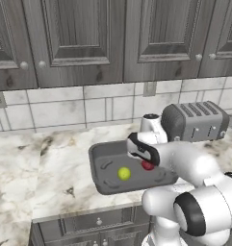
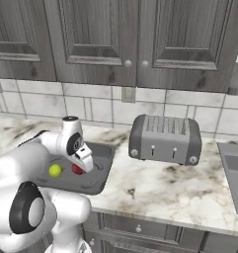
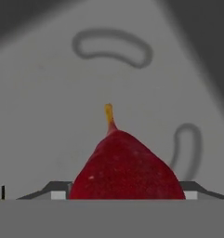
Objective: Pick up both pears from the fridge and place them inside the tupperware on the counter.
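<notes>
Got my claw low inside the tupperware, red pear between its tips, green pear beside it; can't tell if I'm gripping.

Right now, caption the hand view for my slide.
Red pear, stem up, close above the dark-grey tupperware floor.

text: none legible | labels, brands, numbers, signs: none legible | checked: toaster front near the counter's back edge, wall tiles, cabinet doors, tupperware floor – all unmarked
</notes>
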Controlling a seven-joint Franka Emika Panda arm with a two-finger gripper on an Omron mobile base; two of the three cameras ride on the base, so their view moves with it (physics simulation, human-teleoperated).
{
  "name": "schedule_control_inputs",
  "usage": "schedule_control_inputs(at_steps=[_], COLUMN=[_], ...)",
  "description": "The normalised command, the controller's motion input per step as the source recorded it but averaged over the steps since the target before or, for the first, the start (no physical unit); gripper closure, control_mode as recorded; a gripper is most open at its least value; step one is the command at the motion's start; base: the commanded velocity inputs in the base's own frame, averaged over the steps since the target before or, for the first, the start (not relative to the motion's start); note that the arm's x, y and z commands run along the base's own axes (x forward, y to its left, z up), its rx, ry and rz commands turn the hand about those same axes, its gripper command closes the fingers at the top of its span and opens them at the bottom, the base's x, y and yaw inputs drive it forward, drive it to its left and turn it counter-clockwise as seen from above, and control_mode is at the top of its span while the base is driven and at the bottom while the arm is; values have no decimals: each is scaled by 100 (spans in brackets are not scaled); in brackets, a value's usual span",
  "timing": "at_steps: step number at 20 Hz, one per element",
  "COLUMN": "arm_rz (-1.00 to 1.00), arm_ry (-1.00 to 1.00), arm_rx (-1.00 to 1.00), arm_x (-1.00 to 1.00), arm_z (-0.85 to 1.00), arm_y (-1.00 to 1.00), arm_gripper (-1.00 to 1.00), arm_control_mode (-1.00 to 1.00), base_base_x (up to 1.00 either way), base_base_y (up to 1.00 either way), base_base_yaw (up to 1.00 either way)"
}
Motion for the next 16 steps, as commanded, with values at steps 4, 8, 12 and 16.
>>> schedule_control_inputs(at_steps=[4, 8, 12, 16], arm_rz=[0, 0, 0, -1], arm_ry=[1, 0, -21, -39], arm_rx=[0, -2, 0, 0], arm_x=[20, 2, -15, -46], arm_z=[-37, -39, -27, -8], arm_y=[0, 5, 0, 0], arm_gripper=[100, -100, -100, -100], arm_control_mode=[-100, -100, -100, -100], base_base_x=[0, 0, 0, 0], base_base_y=[0, 0, 0, 0], base_base_yaw=[0, 0, 0, 0])
